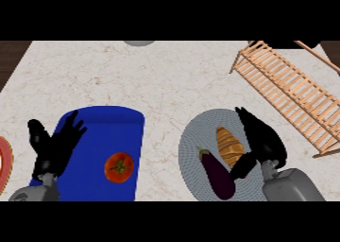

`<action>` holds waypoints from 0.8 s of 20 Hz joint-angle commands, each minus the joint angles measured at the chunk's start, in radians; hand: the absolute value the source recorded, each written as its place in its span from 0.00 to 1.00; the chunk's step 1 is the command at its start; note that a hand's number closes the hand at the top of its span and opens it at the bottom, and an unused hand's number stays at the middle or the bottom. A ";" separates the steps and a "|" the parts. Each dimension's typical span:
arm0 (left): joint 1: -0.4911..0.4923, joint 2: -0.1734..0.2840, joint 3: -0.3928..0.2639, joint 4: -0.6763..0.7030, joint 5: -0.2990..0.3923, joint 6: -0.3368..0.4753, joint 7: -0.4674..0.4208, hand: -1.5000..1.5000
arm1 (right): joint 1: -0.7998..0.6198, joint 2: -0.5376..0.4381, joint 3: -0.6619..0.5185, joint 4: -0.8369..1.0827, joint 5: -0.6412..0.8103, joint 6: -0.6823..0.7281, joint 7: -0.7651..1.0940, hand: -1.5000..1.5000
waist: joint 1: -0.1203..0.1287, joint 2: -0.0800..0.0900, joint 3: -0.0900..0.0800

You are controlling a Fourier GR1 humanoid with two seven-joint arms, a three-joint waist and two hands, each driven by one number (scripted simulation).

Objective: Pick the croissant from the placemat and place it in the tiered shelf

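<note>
Nearest me, my right hand (260,139) comes in from the lower right and lies over the right side of the round grey placemat (195,127). Its fingers (248,120) stretch out nearly straight toward the far rim, and the thumb (242,165) dips down at the croissant's near end. I hold nothing yet. The croissant (229,144) lies on the placemat just beside my palm, touching or almost touching it, with a dark eggplant (216,172) on its other side, nearer the mat's middle.

I judge this to be the reach, just before the grasp. Next I would need to curl fingers and thumb round the croissant without nudging the eggplant, then lift and carry it up and right.

My left hand (53,146) rests open, fingers up, over the left edge of a blue mat (103,123) that carries a tomato (119,167). A red-rimmed plate (0,165) peeks in at the left edge.

Farther off on the pale marbled desk (131,75), the wooden slatted tiered shelf (291,94) runs aslant at the upper right, well apart from the croissant.
</note>
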 commanded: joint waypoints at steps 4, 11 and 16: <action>-0.009 -0.014 0.005 -0.018 -0.036 0.013 0.059 0.50 | 0.001 0.093 -0.022 0.067 0.089 -0.047 -0.069 0.00 | 0.000 0.003 0.001; 0.016 -0.007 0.027 0.030 -0.025 -0.041 -0.014 0.50 | -0.020 0.133 -0.053 0.232 0.126 -0.119 -0.210 0.00 | 0.002 0.003 0.001; 0.040 -0.023 0.001 -0.016 -0.032 -0.018 0.002 0.50 | -0.050 0.042 0.051 0.231 0.121 0.084 -0.308 1.00 | 0.008 0.003 0.001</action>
